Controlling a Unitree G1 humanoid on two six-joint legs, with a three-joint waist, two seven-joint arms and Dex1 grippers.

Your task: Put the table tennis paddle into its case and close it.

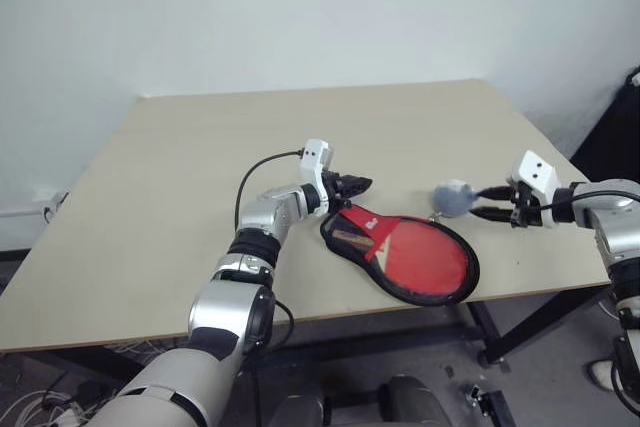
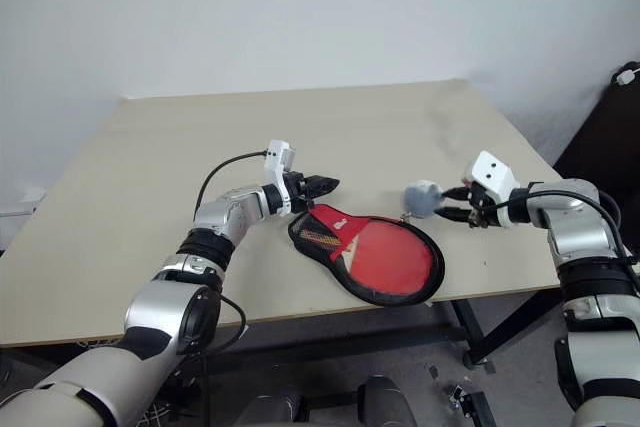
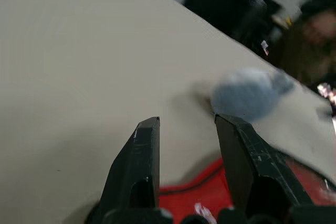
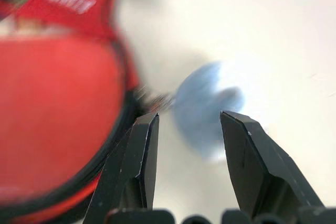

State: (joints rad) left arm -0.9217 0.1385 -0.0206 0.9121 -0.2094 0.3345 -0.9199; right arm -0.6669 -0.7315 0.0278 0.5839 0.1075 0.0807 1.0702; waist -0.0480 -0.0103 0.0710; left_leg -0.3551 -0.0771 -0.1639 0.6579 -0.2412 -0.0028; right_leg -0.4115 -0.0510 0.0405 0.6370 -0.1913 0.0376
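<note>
Table tennis paddle (image 1: 425, 255) lies inside the open case (image 1: 352, 229) near the table's (image 1: 150, 187) front edge. Left gripper (image 1: 352, 185) fingers spread, empty; right gripper (image 1: 480, 203) fingers spread beside grey-blue round piece (image 1: 452, 197).

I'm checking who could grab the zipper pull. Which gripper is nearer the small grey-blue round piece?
Right. The right gripper is open just beside the grey-blue piece. The left gripper is open farther off, over the handle end of the case.
</note>
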